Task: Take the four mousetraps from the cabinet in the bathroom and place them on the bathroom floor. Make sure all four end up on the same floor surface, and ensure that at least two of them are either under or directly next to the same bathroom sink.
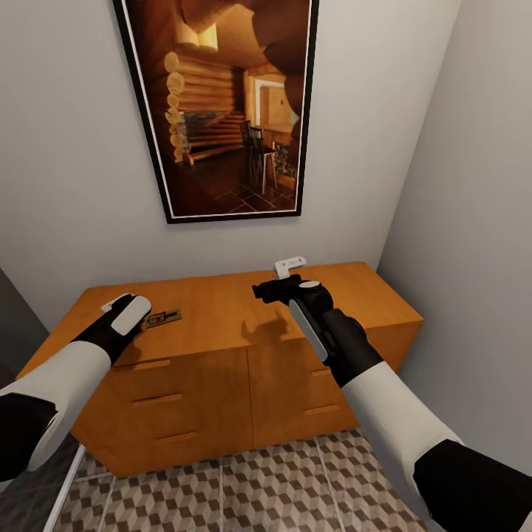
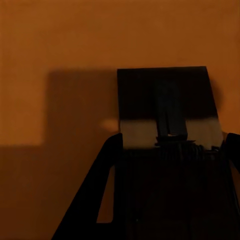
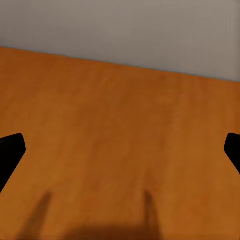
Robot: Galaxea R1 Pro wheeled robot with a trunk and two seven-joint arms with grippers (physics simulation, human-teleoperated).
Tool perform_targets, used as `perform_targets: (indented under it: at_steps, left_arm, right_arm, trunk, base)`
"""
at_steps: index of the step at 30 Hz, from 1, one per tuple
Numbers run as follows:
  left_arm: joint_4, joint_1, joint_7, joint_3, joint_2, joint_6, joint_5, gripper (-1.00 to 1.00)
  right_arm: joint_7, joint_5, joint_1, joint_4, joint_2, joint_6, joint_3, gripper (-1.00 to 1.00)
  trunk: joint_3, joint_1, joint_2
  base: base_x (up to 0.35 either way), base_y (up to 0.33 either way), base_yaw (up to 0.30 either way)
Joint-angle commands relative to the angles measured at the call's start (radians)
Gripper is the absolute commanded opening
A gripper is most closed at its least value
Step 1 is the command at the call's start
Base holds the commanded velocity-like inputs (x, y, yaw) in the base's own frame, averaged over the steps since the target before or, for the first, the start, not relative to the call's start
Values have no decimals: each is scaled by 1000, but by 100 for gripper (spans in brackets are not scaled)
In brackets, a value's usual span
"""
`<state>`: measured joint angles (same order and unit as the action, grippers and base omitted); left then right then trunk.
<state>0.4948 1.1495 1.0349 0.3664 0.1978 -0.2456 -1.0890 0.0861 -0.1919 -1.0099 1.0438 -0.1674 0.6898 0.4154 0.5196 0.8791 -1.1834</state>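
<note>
A low orange-brown cabinet (image 1: 222,347) with drawer fronts stands against the wall. One small dark mousetrap (image 1: 165,318) is at the left part of its top. My left gripper (image 1: 148,319) reaches it from the left. In the left wrist view the mousetrap (image 2: 167,105) sits between the two dark fingers (image 2: 100,200), which press its side edges, and a square shadow falls beside it on the wood. My right gripper (image 1: 275,290) hovers open over the right part of the top with nothing in it; its fingertips (image 3: 10,150) stand far apart over the cabinet top (image 3: 120,125). The cube-patterned bathroom floor (image 1: 295,480) lies in front.
A large framed picture (image 1: 222,111) hangs above the cabinet. A grey wall (image 1: 473,222) closes in on the right, close to the cabinet's end. A dark surface (image 1: 15,325) borders the left.
</note>
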Motion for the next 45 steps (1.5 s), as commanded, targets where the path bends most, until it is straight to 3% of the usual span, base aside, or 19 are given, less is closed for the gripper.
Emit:
perform_targets:
  at_steps: [1,31,37,42,45]
  left_arm:
    - [-68,0,7,6,2,-12,-12,-100]
    - [-59,1,16,4,3,-14,-11,-100]
    - [28,1,37,5,6,-17,-8,-100]
    - [125,1,116,7,9,-26,-8,-100]
    - [201,1,157,9,26,-32,-13,-100]
  right_arm:
    - [9,-10,-1,1,0,4,2,100]
    - [9,-10,-1,1,0,4,2,100]
    - [9,-11,-1,-1,0,4,2,100]
    - [9,-11,-1,-1,0,4,2,100]
    - [9,-11,-1,-5,-1,4,3,100]
  trunk:
    - [1,0,-1]
    - [1,0,-1]
    - [1,0,-1]
    - [1,0,-1]
    - [1,0,-1]
  base:
    - [0,0,0]
    - [0,0,0]
    - [0,0,0]
    - [0,0,0]
    - [0,0,0]
